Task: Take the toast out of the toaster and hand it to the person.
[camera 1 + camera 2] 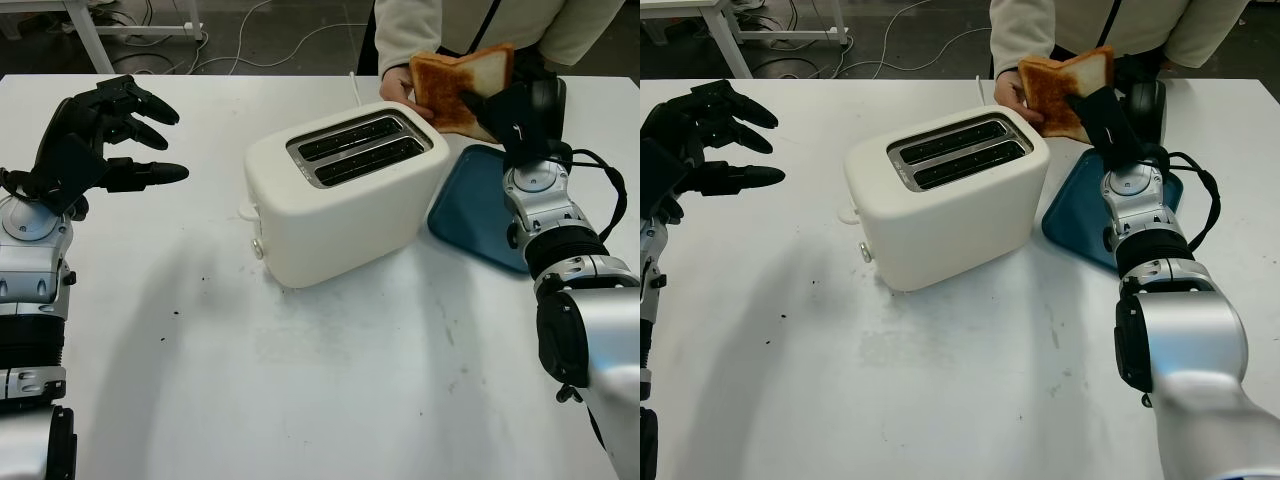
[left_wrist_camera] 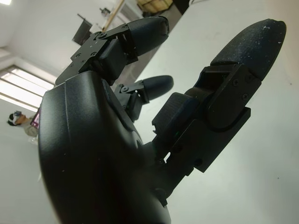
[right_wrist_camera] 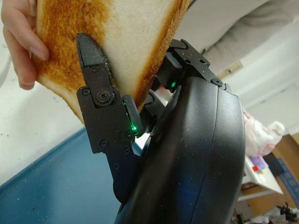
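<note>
Right hand [image 1: 510,105] raised beyond toaster [image 1: 345,190], fingers clamped on toast [image 1: 462,88]. Person's hand [image 1: 400,86] touching toast's far edge. Right wrist view adds detail: black finger [image 3: 96,79] pressed on browned face, person's fingertips [image 3: 21,44] on crust. Left hand [image 1: 95,135] open, hovering above table's left side. Toaster slots empty. Blue tray [image 1: 480,205] just right of toaster. White table [image 1: 300,380]; cables [image 1: 250,40] on dark floor behind.

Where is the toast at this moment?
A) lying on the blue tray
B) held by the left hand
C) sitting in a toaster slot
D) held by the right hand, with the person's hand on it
D: the right hand grips the toast beyond the toaster, and the person's hand touches it.
</note>
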